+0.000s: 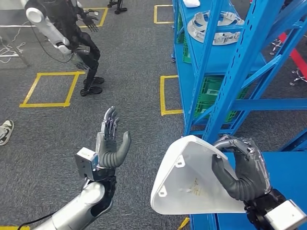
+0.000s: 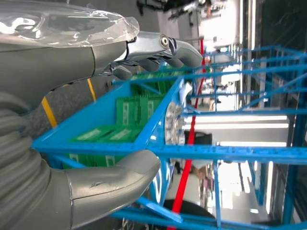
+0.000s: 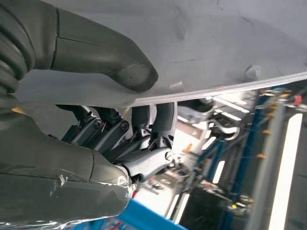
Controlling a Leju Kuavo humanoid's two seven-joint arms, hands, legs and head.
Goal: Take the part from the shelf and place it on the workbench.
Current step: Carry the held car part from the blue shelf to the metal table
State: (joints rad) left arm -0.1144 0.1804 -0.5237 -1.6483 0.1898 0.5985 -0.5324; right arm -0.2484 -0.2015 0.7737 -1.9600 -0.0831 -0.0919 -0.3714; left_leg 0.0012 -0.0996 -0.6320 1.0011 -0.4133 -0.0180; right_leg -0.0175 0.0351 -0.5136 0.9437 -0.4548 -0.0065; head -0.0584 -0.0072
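step: carrying, part off the shelf (image 1: 231, 67) | right hand (image 1: 243, 168) grips white part (image 1: 188, 179) by its edge, over the floor; left hand (image 1: 108, 143) spread, empty | next: find workbench, set part flat

White curved part (image 1: 188, 179) held tilted in right hand (image 1: 242, 170), beside blue shelf (image 1: 231, 72)

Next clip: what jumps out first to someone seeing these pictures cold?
The large white part held up in the right hand, low in the head view beside the blue shelf. Then the left hand, raised and holding nothing over the grey floor, and another robot standing beyond it.
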